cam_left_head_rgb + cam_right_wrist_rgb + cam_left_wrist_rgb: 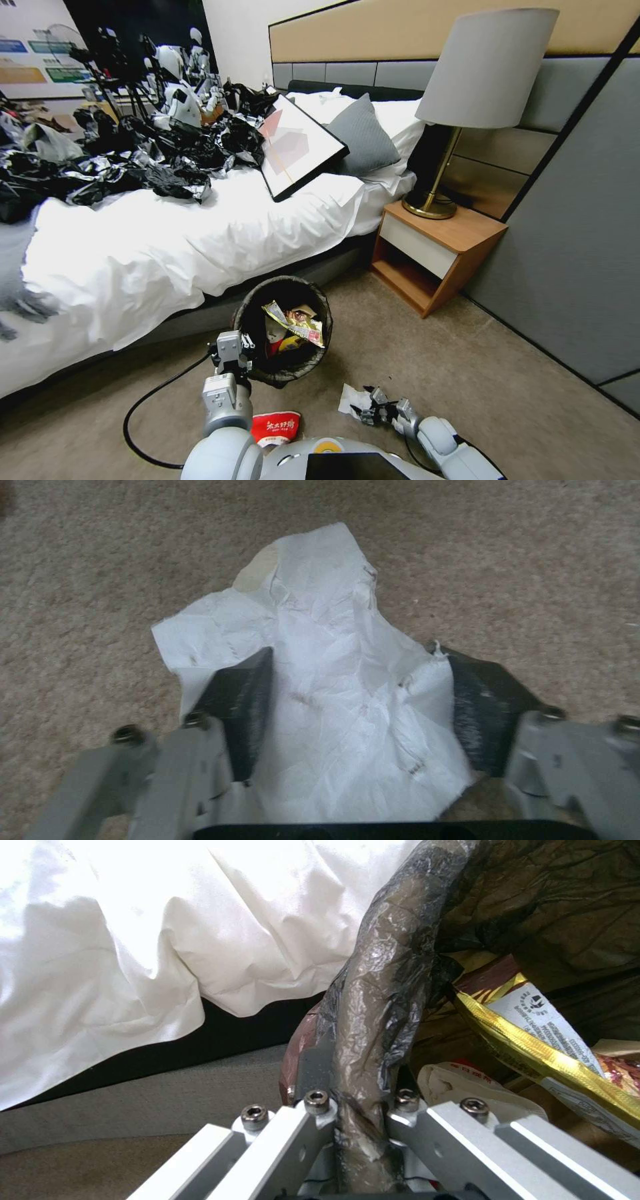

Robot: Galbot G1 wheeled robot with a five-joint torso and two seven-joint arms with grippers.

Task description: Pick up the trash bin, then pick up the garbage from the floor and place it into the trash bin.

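Sitting on the carpet beside the bed (167, 247), the bin (285, 331) was upright, its black liner (380, 990) folded over the rim. Inside lay a gold-edged wrapper (297, 323), also seen in the left wrist view (533, 1040), plus red and yellow scraps beneath it. The left gripper (235, 357) was clamped on the left side of the rim, one finger (313, 1075) outside the wall, the other inside, liner pinched between.

The tissue (353, 400) lay flat on the carpet just right of the bin, near but not touching. The right gripper (369, 412) was down at it, partly open and closing, pads (243, 700) straddling the tissue (333, 695) on both sides; the paper bulged between them, not squeezed. Whether the pads touched the carpet, can't tell.

A red-and-white wrapper (275, 427) lay on the floor near the left arm, close to the robot's base.

Further out: nightstand (437, 257) with lamp (477, 87) to the right, black sheeting (133, 160) and a framed picture (297, 147) on the bed.
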